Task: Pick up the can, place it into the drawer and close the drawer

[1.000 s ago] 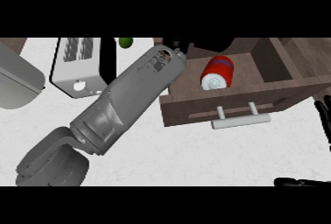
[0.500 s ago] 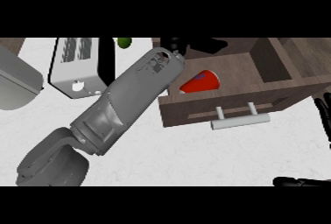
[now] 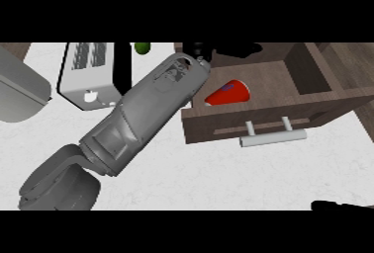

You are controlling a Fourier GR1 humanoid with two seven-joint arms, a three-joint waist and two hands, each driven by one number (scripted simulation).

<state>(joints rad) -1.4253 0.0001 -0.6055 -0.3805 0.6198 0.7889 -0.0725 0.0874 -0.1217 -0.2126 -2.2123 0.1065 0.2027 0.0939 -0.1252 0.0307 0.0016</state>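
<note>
The red cylindrical can with a purple patch [image 3: 227, 93] is seen lying tilted inside the open dark-brown wooden drawer [image 3: 292, 111], whose pale bar handle [image 3: 272, 137] sticks out at the front. The left hand [image 3: 219, 49] is stretched over the drawer's far edge on its grey forearm [image 3: 146, 112], dark against the shadow, so whether the fingers are spread or curled can't be told. A white slotted toaster [image 3: 89, 74] is parked on the white counter [image 3: 219, 178] to the left, and only a black bit of the right hand [image 3: 340, 206] is caught at the lower right edge, finger state not made out.
</note>
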